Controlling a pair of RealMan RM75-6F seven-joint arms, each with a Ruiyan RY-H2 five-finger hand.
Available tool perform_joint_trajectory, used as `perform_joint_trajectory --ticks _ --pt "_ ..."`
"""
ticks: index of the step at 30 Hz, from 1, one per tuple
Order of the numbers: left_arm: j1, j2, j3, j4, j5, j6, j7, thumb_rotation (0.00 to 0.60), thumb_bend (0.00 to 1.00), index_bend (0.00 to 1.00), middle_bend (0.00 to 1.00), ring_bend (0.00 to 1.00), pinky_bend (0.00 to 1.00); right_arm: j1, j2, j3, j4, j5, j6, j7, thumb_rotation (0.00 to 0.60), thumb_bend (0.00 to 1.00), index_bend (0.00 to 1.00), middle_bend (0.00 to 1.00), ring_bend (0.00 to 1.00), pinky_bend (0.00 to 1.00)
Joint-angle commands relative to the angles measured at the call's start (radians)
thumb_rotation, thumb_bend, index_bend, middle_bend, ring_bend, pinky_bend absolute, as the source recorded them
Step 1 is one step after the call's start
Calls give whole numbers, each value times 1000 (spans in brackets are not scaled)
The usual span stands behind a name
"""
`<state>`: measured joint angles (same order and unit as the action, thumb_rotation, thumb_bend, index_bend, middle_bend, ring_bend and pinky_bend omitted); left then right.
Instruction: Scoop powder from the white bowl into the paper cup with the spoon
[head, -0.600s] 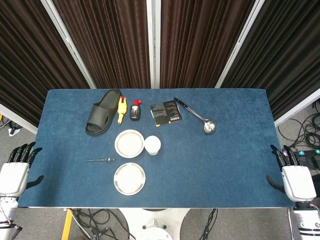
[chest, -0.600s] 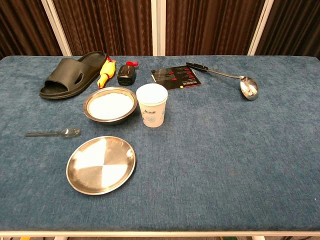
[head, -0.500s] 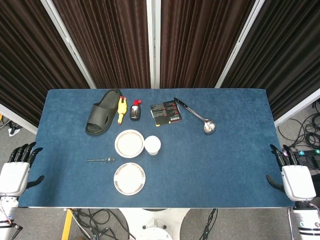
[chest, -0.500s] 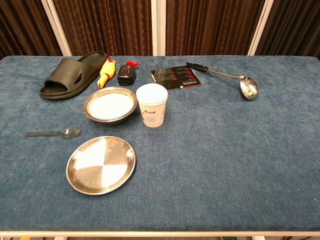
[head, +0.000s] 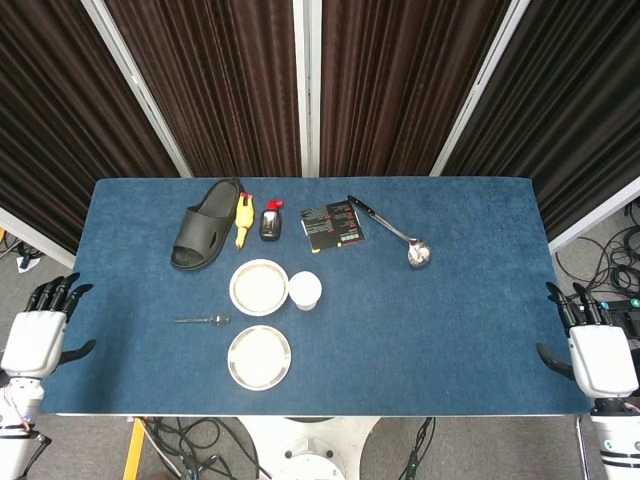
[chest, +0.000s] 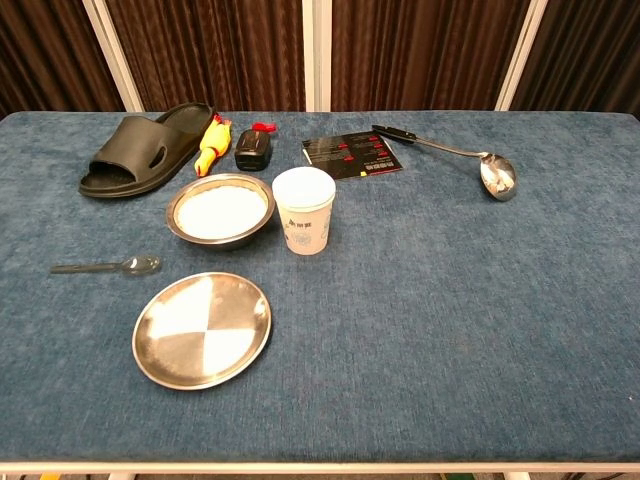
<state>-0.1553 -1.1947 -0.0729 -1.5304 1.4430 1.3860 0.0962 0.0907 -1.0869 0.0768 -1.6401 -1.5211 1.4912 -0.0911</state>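
- A blue felt-covered table (head: 450, 330) is set before dark brown pleated curtains (head: 220, 80) with white uprights; cables lie on the floor beside and below it.
- Against the pictures from half a second earlier, the left hand (head: 35, 335) has been shifted slightly inward and upward at the table's near-left corner, and the right hand (head: 600, 355) slightly higher at the near-right corner; nothing on the table has been moved.
- Both hands are seen with fingers spread apart and nothing in them; neither is shown in the chest view.
- This is judged to be the very start: no reach has been committed and the spoon has not been picked up.
- The small clear plastic spoon (chest: 105, 266) lies inward of the left hand and much nearer to it than to the right hand, with its bowl end turned toward the middle of the table.
- The round metal bowl of white powder (chest: 220, 210) lies beyond the spoon, further from the left hand, and the white printed paper cup (chest: 304, 210) stands upright just beside the bowl, on the side toward the right hand.
- An empty shiny steel plate (chest: 202, 328) sits nearer the front edge than the bowl.
- A black slipper (chest: 140, 150), a yellow rubber chicken toy (chest: 210, 144), a small black device (chest: 253, 148), a black card (chest: 350, 153) and a large steel ladle (chest: 460, 158) lie along the far side.
- Wide open felt lies between the right hand and the cup; the left hand's path to the spoon is unobstructed, though the plate sits close by.
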Motion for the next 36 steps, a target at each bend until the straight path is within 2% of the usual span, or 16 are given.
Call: perform_joint_trajectory --ticks 1,3,7,9,11,17,20,27,36 --pt "-54 -31 -23 46 -26 -78 -32 600 193 297 259 163 135 5 2 7 0 4 -3 -1 600 143 47 247 53 197" --pt "-90 -55 -34 80 -45 -138 -61 600 194 313 284 183 144 8 3 10 0 8 -6 0 600 148 49 250 55 197" --pt "-151 -104 -43 147 -72 -237 -80 600 196 378 403 303 275 9 3 12 3 21 -12 5 600 161 57 260 69 201" --pt "-177 -131 -48 172 -84 -276 -87 600 201 404 459 371 386 7 3 13 6 29 -13 6 600 161 57 262 69 202" --pt "-200 -149 -48 185 -101 -320 -86 600 209 428 550 483 545 7 3 14 8 36 -16 7 600 161 57 265 69 203" --pt "-260 -223 -56 234 -152 -419 -89 600 244 472 733 684 819 9 3 17 12 50 -24 11 600 161 57 268 69 207" --pt "-283 -257 -61 265 -176 -456 -93 600 269 490 789 747 880 10 4 17 12 51 -26 12 600 161 57 269 69 209" --pt "-311 -300 -63 287 -231 -517 -100 600 305 500 863 824 940 9 4 18 14 61 -28 13 600 163 57 281 83 219" --pt "-318 -315 -54 230 -247 -495 -60 600 306 538 923 883 979 11 0 16 19 72 -42 17 600 167 57 281 83 219"
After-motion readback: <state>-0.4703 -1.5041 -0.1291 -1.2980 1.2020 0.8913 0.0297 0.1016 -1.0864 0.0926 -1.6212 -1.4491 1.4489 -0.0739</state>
